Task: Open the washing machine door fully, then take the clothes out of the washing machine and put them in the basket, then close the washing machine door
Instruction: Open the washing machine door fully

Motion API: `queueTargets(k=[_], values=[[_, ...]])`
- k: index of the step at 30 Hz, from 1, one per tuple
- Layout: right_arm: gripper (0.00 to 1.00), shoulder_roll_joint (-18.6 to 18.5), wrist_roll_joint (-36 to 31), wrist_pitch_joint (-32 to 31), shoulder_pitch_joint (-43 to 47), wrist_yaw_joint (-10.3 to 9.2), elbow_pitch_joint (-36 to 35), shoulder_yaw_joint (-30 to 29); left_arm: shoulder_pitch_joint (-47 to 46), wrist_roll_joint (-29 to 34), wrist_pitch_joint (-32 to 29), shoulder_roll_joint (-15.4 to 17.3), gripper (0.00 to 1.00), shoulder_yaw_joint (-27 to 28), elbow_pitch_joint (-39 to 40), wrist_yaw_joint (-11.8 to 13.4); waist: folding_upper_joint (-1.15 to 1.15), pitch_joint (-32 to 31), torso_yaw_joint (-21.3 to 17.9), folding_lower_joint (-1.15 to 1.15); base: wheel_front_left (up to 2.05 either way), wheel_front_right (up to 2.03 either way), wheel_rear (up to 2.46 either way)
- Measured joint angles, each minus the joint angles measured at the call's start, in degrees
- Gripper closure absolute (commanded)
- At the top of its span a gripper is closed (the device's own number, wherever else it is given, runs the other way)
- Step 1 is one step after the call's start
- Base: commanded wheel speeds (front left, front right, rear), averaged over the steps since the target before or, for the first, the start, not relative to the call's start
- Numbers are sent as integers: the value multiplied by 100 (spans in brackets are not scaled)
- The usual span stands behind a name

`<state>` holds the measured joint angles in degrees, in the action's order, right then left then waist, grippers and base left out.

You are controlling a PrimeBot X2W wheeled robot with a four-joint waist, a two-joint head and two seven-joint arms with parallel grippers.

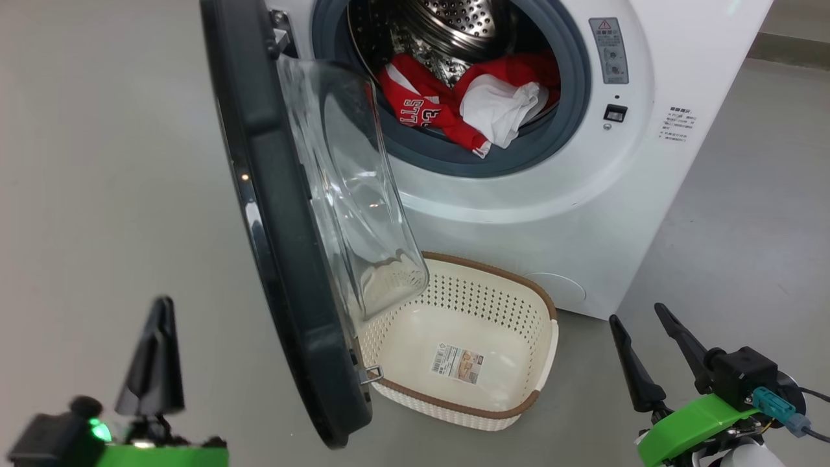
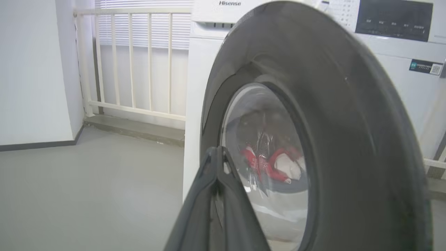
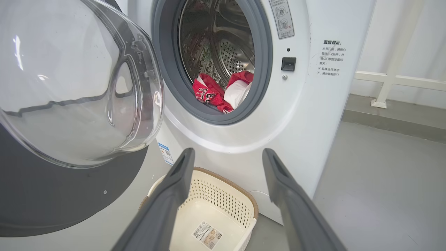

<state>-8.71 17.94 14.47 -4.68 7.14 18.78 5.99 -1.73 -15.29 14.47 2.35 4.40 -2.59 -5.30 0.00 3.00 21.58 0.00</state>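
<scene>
The washing machine (image 1: 551,207) stands with its door (image 1: 272,227) swung out toward me, black rim edge-on and glass bowl over the basket (image 1: 415,350). Red jerseys (image 1: 415,107) and a white garment (image 1: 502,107) lie at the drum's front lip. The basket sits on the floor below the opening with only a label inside. My left gripper (image 1: 159,305) is shut on nothing, left of the door and apart from it; its wrist view faces the door's outer side (image 2: 331,122). My right gripper (image 1: 635,312) hangs open at the lower right, pointing at the basket (image 3: 209,209) and the clothes (image 3: 209,92).
Grey floor (image 1: 97,162) spreads left of the door and right of the machine. A white railing (image 2: 132,62) and a raised step run along the wall behind the machine. A white wall (image 2: 31,69) stands at the far left.
</scene>
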Motion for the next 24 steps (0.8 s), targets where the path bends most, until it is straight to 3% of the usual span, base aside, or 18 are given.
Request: queueTargets(k=[6,13,19,24], values=[[0,2,0,0,4,0,-19,0,-221,-53,10,0,100,-31,1425,84,0,1,9,0,0,0,0],[0,2,0,0,4,0,-31,-1,-204,-41,32,8,100,-1316,2454,129,0,10,-15,0,0,0,0],[0,10,0,0,4,0,-30,10,-25,-393,31,24,100,-2633,2020,114,0,50,-39,0,0,0,0],[0,27,0,0,1,0,-30,38,196,-867,29,44,100,-3030,989,129,0,81,-84,0,0,0,0]])
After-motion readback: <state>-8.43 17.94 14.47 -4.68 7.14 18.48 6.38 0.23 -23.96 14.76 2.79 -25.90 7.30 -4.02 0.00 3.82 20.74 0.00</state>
